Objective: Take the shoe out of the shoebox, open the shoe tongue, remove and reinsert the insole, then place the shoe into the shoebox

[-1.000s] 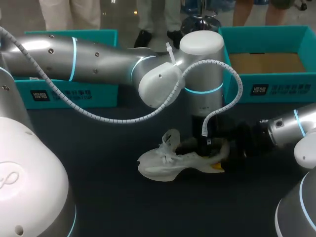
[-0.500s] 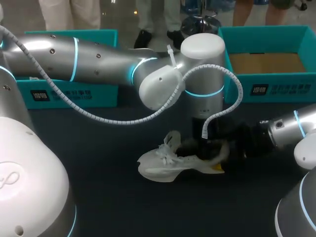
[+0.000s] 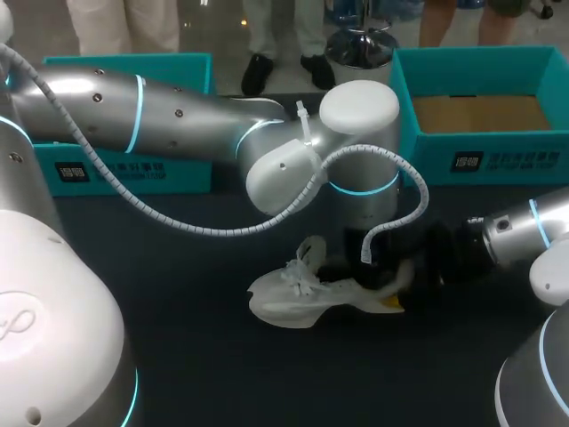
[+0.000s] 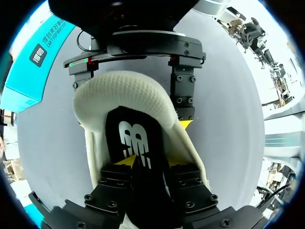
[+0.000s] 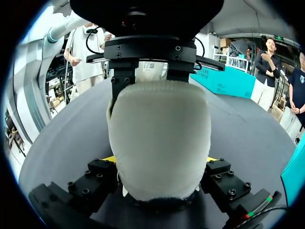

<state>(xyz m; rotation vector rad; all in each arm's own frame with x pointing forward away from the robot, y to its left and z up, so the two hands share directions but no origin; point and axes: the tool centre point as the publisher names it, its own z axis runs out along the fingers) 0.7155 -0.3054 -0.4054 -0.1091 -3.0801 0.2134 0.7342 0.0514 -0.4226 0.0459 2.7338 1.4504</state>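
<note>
the left arm's wrist [image 3: 358, 133] has come down a little toward the shoe [image 3: 293, 298] since a second ago, and its white cap sits lower. the shoe and the right arm [image 3: 524, 236] have hardly shifted.

the left end effector [image 4: 143, 164] is pinching the black insole [image 4: 133, 138] from both sides at the shoe's mouth. the insole's far end lies inside the white heel cup. the right end effector [image 5: 159, 160] is pinching the shoe's heel from both sides, with a bit of yellow tip showing on each flank.

seen from the head view, the white shoe rests on the dark counter [image 3: 178, 338] just toward 5 o'clock of the middle, toe toward 9 o'clock and heel toward 3 o'clock. its tongue [image 3: 309, 251] and laces stand up. the left arm enters from 9 o'clock and bends down over the shoe; the right arm enters from 3 o'clock.

at the counter's far edge, an open teal shoebox [image 3: 480, 160] with a brown floor sits at 2 o'clock. a second teal box [image 3: 124, 165] sits at 10 o'clock, well apart from the shoe.
</note>
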